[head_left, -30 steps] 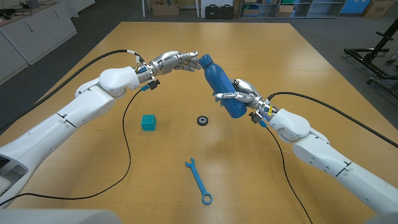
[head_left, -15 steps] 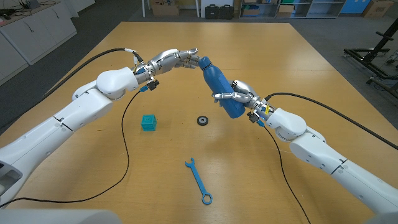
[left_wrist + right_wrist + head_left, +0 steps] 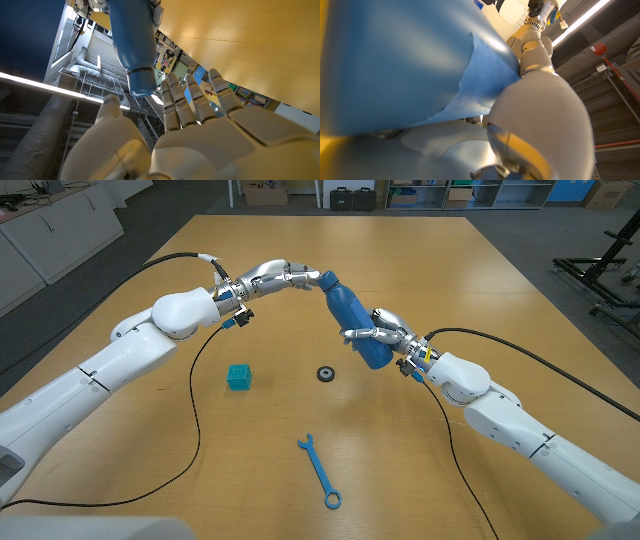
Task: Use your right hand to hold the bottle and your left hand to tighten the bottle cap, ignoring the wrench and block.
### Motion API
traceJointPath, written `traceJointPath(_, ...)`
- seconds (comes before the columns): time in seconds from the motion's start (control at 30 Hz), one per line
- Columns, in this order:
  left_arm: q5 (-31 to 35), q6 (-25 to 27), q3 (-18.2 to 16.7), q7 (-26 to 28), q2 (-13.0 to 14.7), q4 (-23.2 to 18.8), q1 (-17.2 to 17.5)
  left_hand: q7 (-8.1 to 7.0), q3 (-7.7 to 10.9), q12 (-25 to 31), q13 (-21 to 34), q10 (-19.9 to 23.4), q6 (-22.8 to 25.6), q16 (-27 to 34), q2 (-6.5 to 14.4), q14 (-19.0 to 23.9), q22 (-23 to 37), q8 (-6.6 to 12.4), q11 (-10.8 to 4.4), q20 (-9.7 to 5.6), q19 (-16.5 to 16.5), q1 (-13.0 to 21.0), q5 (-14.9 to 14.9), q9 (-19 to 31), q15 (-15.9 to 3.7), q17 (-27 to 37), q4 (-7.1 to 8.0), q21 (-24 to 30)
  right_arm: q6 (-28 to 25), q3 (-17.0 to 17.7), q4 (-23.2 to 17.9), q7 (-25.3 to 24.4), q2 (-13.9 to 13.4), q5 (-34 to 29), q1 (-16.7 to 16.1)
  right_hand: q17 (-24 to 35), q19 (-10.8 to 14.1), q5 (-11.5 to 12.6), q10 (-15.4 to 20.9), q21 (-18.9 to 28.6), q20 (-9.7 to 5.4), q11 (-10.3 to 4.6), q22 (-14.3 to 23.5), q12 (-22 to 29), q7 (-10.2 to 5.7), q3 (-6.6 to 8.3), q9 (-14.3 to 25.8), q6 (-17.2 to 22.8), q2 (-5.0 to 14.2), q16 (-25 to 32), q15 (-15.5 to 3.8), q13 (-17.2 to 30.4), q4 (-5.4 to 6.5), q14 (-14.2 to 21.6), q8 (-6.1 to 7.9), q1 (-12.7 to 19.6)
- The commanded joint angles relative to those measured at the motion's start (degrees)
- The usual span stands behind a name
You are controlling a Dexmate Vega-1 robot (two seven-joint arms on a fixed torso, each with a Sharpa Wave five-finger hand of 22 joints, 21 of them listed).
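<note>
Left hand (image 3: 272,277) nearer bottle cap (image 3: 330,278).

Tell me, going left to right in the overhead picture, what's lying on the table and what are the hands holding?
Teal block → left robot hand → wrench → small black ring → blue bottle → right robot hand.

My left arm is reaching in from the near left corner, elbow bent, forearm stretching out over the table. My left hand (image 3: 272,277) is raised at the end of it, fingers (image 3: 176,102) extended and held close together, thumb apart beside them, gripping nothing. My right arm is coming in from the near right corner, angling up toward the middle. My right hand (image 3: 385,330) is wrapping its fingers (image 3: 362,333) round the bottle (image 3: 352,316), holding it tilted off the table.
</note>
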Motion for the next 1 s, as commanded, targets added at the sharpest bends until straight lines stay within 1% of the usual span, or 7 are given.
traceJointPath(0.03,1.5,0.2,1.9,-0.8,-2.0,1.3,-1.9,-0.32,0.35,0.6,0.1,1.0,0.6,0.5,0.1,0.9,0.0,0.46,-0.01,-0.17,0.8,1.2,0.0,0.2,-0.85,0.0,-0.79,0.3,0.6,0.6,-0.9,-0.7,-0.5,0.0,-1.1,0.2,-0.7,-0.3,13.9,0.3,-8.74,-13.11,0.0,-0.1,-13.92,5.92,0.1,16.0,12.95,0.0,-12.70,0.1,5.52,8.7,0.11,12.3)
traceJointPath(0.3,2.6,1.1,3.1,-0.4,-3.4,2.2,-3.1,-0.62,0.90,0.9,0.2,1.9,2.0,0.7,0.5,1.6,0.0,1.06,-0.86,-0.28,1.3,2.4,-0.2,0.2,-1.41,-0.1,-1.29,0.5,1.8,1.2,-1.6,-0.8,-0.8,0.1,-2.1,0.3,-0.8,-0.3,13.9,0.4,-8.73,-13.02,-0.1,-0.2,-13.94,5.95,0.1,16.0,12.92,-0.1,-12.71,0.2,5.50,8.7,0.10,12.3)
traceJointPath(0.33,2.7,1.2,3.2,-0.3,-3.6,2.2,-3.2,-0.96,1.11,0.9,0.1,2.2,2.4,0.8,0.6,1.7,0.0,1.24,-1.14,-0.37,1.6,2.9,-0.3,0.2,-1.57,-0.1,-1.45,0.5,2.0,1.4,-1.7,-0.7,-0.9,0.3,-2.3,0.3,-0.8,-0.3,13.9,0.4,-8.73,-13.04,-0.1,-0.2,-13.87,5.94,0.1,16.1,12.93,-0.1,-12.70,0.2,5.51,8.7,0.11,12.3)
traceJointPath(0.4,3.0,1.6,3.4,-0.2,-3.8,2.3,-3.4,-1.10,1.31,1.0,0.2,2.5,2.6,0.9,0.8,2.0,0.0,1.34,-1.32,-0.40,1.9,3.3,-0.3,0.2,-1.73,-0.1,-1.57,0.6,2.4,1.6,-2.0,-0.6,-1.1,0.5,-2.6,0.3,-0.8,-0.3,13.9,0.4,-8.73,-13.08,-0.2,-0.2,-13.92,5.94,0.1,16.1,12.93,-0.1,-12.70,0.3,5.52,8.7,0.11,12.3)
traceJointPath(0.5,2.4,1.9,3.9,-1.1,-4.3,3.0,-4.1,-1.26,1.58,1.1,0.1,2.8,3.1,1.0,1.1,2.4,0.0,1.56,-1.37,-0.51,2.0,3.7,-0.3,0.2,-1.89,-0.1,-1.67,0.6,3.1,1.9,-2.4,-0.2,-1.3,1.0,-3.0,0.3,-0.8,-0.3,14.0,0.5,-8.73,-13.08,-0.2,-0.2,-13.99,5.96,0.1,16.1,12.95,-0.1,-12.73,0.3,5.53,8.8,0.10,12.3)
traceJointPath(1.0,3.3,3.4,4.5,-0.6,-4.7,3.5,-5.0,-1.56,2.21,1.3,0.2,3.6,3.7,1.0,1.7,2.8,0.0,1.82,-1.72,-0.66,2.3,4.7,-0.5,0.2,-2.20,-0.1,-1.77,0.6,5.4,3.1,-5.0,1.2,-2.3,1.9,-4.7,0.4,-0.9,-0.3,14.1,0.8,-8.74,-13.05,-0.5,-0.3,-14.05,6.02,0.2,16.1,12.97,-0.2,-12.76,0.4,5.51,8.9,0.05,12.3)
